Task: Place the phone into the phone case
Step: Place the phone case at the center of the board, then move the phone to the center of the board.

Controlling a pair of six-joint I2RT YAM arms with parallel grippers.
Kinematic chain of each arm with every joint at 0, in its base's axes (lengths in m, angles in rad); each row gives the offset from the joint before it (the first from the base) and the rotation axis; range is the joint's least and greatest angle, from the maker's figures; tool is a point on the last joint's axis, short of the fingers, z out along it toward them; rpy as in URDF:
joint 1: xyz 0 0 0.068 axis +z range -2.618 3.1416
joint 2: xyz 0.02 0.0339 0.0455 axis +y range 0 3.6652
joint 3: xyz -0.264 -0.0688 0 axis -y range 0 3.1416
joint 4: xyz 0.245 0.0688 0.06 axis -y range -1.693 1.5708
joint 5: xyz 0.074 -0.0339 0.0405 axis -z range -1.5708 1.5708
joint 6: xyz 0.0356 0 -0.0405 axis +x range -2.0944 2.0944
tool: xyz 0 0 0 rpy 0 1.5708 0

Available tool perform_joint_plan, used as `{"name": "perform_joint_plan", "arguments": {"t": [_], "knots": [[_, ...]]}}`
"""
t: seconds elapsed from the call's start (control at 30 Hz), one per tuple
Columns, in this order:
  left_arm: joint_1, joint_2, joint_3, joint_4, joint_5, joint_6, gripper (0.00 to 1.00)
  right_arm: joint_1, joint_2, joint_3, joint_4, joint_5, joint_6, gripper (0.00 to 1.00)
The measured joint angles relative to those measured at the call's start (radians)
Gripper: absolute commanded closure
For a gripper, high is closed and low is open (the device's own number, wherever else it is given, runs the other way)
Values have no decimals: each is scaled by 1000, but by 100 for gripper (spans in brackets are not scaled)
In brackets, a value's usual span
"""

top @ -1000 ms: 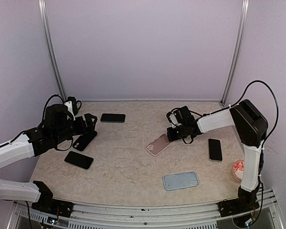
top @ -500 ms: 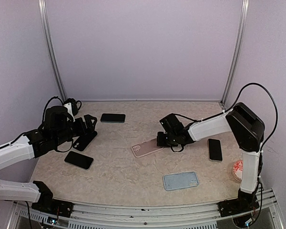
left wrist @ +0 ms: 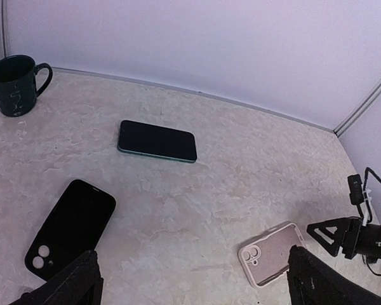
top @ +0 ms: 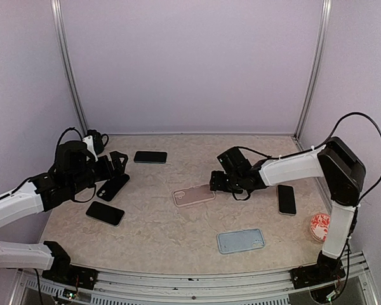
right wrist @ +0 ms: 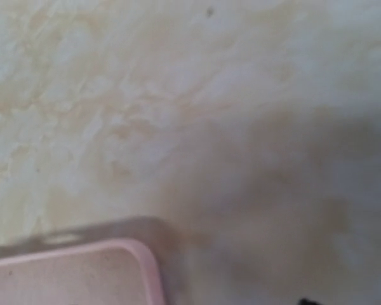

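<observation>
Lying flat, pink phone case runs left-right, right end effector released beside it

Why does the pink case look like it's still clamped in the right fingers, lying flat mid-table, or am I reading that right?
Not quite. The pink case does lie flat mid-table, but it isn't clamped: the right gripper sits just beside its edge, fingers apart and off it. The left wrist view shows the case lying free on the table.

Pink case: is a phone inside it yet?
No. The pink case lies on the table with nothing in it, and the black phone lies apart, farther back.
</observation>
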Motion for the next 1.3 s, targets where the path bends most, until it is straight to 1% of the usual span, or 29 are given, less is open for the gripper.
{"name": "perform_joint_plan", "arguments": {"t": [0.07,0.2,0.23,0.37,0.53,0.67,0.97,1.3], "knots": [[0,-2,-2,0,0,0,1,-8,-63,-36,-22,27,-18,18],[0,-2,-4,1,0,0,1,-44,-228,-143,-58,60,-43,14],[0,-2,-4,0,0,0,1,-62,-263,-171,-62,66,-45,12],[0,-2,-4,2,2,0,1,-171,-422,-313,-78,83,-46,8],[0,8,-4,19,11,0,1,-273,-547,-436,-116,98,-40,5],[0,17,-4,24,18,0,1,-297,-584,-474,-143,108,-16,1],[0,21,-4,32,23,0,1,-332,-567,-485,-248,167,106,1],[0,26,-4,42,27,0,1,-403,-557,-566,-258,143,157,1]]}}
